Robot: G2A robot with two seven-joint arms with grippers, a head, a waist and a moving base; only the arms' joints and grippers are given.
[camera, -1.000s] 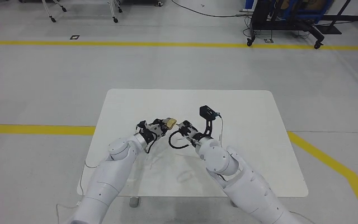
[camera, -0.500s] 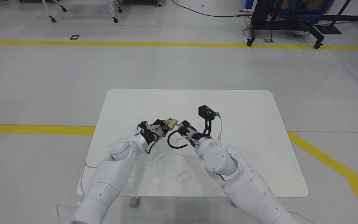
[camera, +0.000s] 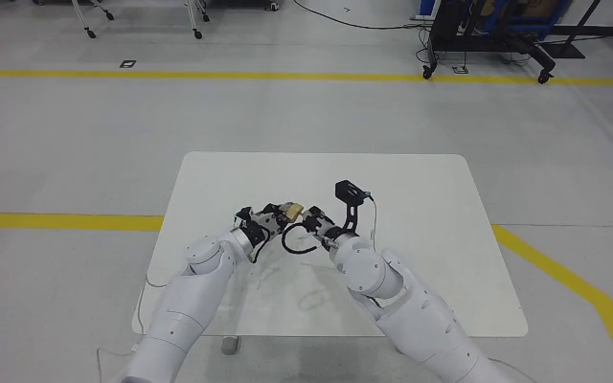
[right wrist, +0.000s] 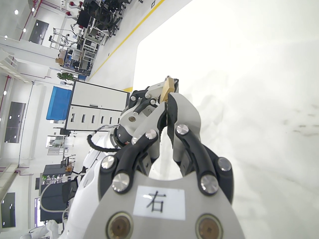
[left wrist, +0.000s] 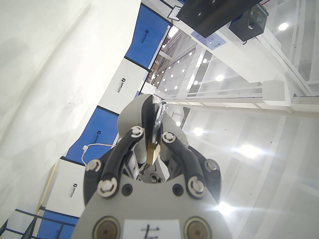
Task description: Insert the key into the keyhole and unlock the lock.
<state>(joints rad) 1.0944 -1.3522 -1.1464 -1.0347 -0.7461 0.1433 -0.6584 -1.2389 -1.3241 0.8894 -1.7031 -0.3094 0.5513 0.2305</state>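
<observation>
A small brass padlock (camera: 291, 209) is held above the middle of the white table (camera: 431, 191). My left gripper (left wrist: 156, 115) is shut on it, its fingers on the silver shackle (left wrist: 160, 115), with the brass body (left wrist: 152, 153) toward my right gripper. My right gripper (right wrist: 167, 105) faces it from the other side, fingertips almost touching the padlock (right wrist: 167, 87). Its fingers are shut, and the key between them is almost wholly hidden. In the top view the right gripper (camera: 309, 222) sits just right of the left gripper (camera: 281, 212).
A black cable (camera: 292, 247) loops under the right wrist. Bare tabletop lies all around both grippers, with the table's front edge (camera: 335, 335) close to the robot. Yellow floor lines and carts stand far off.
My right arm has edged a little to the left, closing the gap to the padlock. The left arm has stayed in place with the padlock.
</observation>
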